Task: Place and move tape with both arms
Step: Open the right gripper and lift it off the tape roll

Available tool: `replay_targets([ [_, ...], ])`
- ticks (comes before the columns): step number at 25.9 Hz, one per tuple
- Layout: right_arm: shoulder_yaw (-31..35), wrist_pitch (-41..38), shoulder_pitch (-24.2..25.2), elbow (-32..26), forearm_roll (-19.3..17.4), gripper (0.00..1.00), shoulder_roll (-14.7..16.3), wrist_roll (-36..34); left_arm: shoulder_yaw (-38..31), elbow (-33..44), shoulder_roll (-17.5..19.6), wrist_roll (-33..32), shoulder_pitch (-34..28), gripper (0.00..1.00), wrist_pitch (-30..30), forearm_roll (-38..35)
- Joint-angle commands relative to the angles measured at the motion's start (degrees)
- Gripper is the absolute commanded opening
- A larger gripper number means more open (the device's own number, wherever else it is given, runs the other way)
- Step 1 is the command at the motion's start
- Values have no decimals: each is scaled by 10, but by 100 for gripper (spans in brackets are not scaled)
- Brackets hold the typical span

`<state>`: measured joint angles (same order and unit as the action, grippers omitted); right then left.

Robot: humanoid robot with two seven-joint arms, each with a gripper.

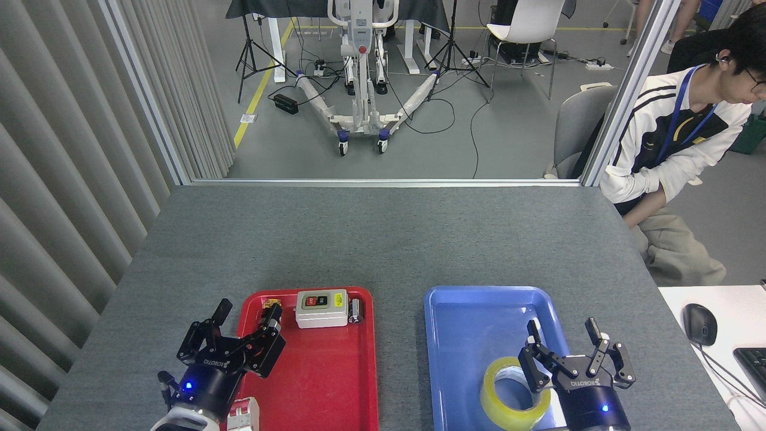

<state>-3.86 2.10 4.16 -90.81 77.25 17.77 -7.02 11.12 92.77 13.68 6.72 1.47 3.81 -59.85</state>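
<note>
Item: wide roll of translucent yellow packing tape (514, 393), lying flat, core axis vertical, in the near end of the shiny blue plastic tray (479, 311). My right black gripper (565, 344), fingers spread and empty, stands just beside the roll, which lies to its left, one finger overlapping the rim. My left black gripper (246, 323), also spread and empty, hangs over the red plastic tray's (335, 383) left edge, well apart. Right arm is nearer.
</note>
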Motion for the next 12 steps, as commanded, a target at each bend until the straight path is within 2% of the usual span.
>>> replay_targets([
  [1, 0, 2, 3, 0, -1, 100, 0, -1, 2, -4, -11, -2, -2, 100, -13, 1],
  [4, 0, 2, 7, -1, 0, 100, 0, -2, 1, -12, -12, -7, 1, 100, -39, -2],
  [7, 0, 7, 8, -3, 0, 100, 0, -3, 1, -23, 9, -7, 9, 100, -84, -2],
  [12, 0, 8, 8, -2, 0, 100, 0, 0, 2, 23, -7, -7, -41, 100, -73, -7],
])
